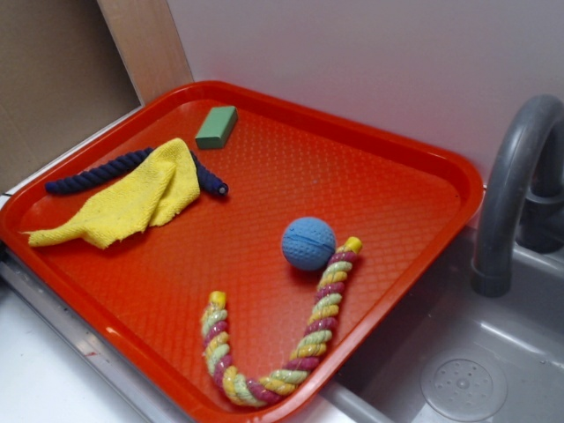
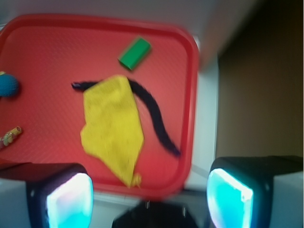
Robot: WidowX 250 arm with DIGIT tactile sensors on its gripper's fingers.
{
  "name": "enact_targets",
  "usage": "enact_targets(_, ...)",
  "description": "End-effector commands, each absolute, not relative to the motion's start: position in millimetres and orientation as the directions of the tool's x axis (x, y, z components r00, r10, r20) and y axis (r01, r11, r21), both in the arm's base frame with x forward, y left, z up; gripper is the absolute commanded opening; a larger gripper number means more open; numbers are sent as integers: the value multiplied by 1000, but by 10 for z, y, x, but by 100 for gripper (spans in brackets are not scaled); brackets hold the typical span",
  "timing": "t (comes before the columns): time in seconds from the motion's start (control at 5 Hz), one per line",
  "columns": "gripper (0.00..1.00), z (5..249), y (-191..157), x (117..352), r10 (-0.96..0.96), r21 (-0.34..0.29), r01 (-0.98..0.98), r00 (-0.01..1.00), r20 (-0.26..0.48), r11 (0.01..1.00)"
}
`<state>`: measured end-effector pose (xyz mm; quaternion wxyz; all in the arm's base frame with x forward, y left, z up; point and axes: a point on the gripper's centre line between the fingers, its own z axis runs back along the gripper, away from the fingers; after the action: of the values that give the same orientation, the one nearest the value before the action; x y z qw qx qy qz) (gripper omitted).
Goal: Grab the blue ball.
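The blue ball (image 1: 308, 243) is a small light-blue dimpled sphere resting on the red tray (image 1: 388, 167), right of its middle, touching the upper end of a multicoloured rope. In the wrist view only part of the blue ball (image 2: 8, 86) shows at the far left edge. My gripper (image 2: 149, 197) is open, its two glowing pads wide apart with nothing between them. It hangs above the tray's near rim, far from the ball. The exterior view does not show the gripper.
A yellow cloth (image 1: 132, 201) lies over a dark navy rope (image 1: 88, 176) on the tray's left. A green block (image 1: 217, 126) sits at the back. A multicoloured rope (image 1: 291, 352) curves along the front. A grey faucet (image 1: 511, 176) and sink (image 1: 458, 361) stand at the right.
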<state>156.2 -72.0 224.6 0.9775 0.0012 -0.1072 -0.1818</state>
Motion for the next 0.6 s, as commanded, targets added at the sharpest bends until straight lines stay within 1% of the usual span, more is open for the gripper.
enact_targets(0.0, 100, 1963, -1795, 1810, -736, 27, 766, 607, 299, 643)
enact_targets(0.2, 100, 1746, -2281, 1775, -847, -19, 889, 442, 295, 458)
enact_targets(0.4, 100, 1498, -2640, 1740, -902, -43, 932, 361, 236, 361)
